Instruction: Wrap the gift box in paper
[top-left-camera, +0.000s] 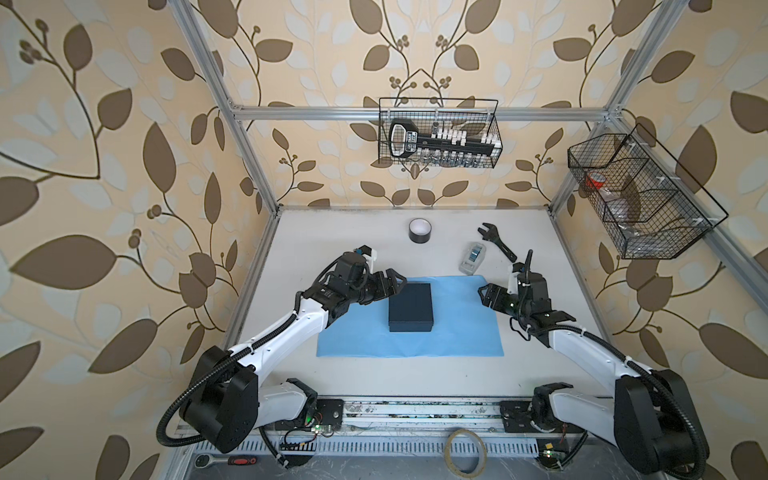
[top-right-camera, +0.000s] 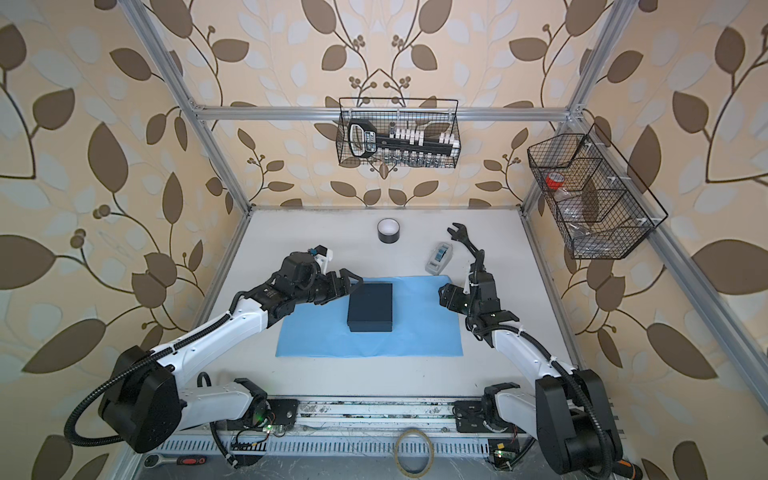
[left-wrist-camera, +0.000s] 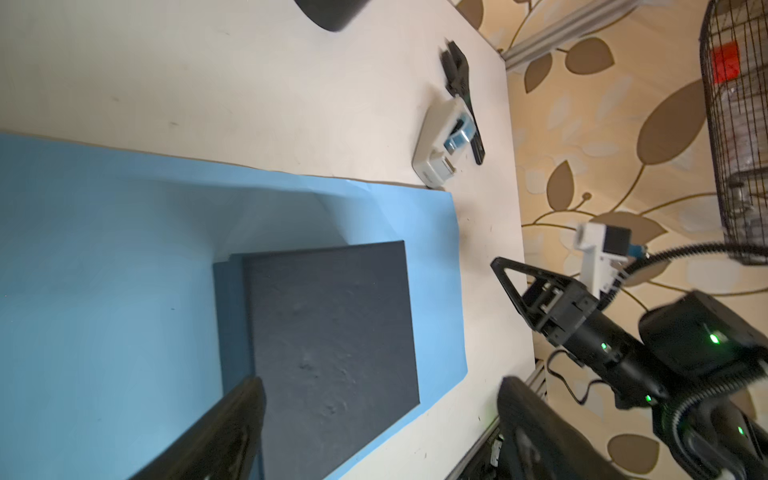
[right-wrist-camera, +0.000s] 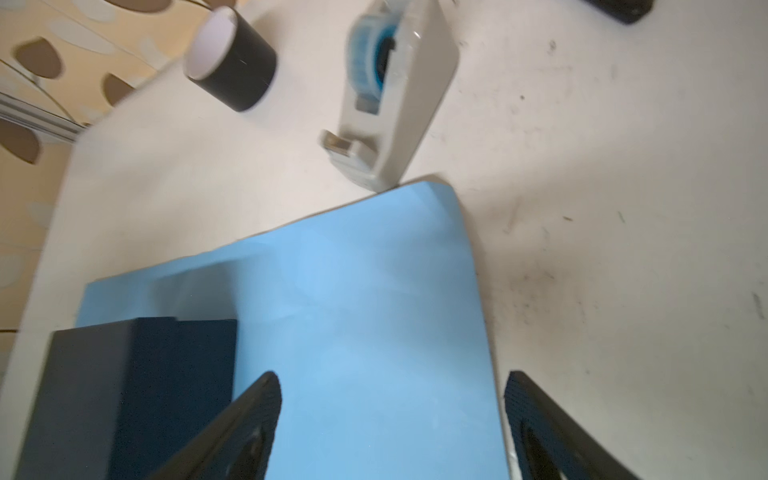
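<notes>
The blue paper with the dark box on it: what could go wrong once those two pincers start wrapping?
The left pincer hangs open right by the far left corner of the gift box; a nudge could slide the box off-centre. The paper lies flat, so the open right pincer at its edge may crumple it or miss it. The tape dispenser stands at the paper's far right corner and might get bumped when that side lifts.

Gift box (top-left-camera: 410, 306) on paper (top-left-camera: 457, 332), dispenser (top-left-camera: 472, 258) behind
</notes>
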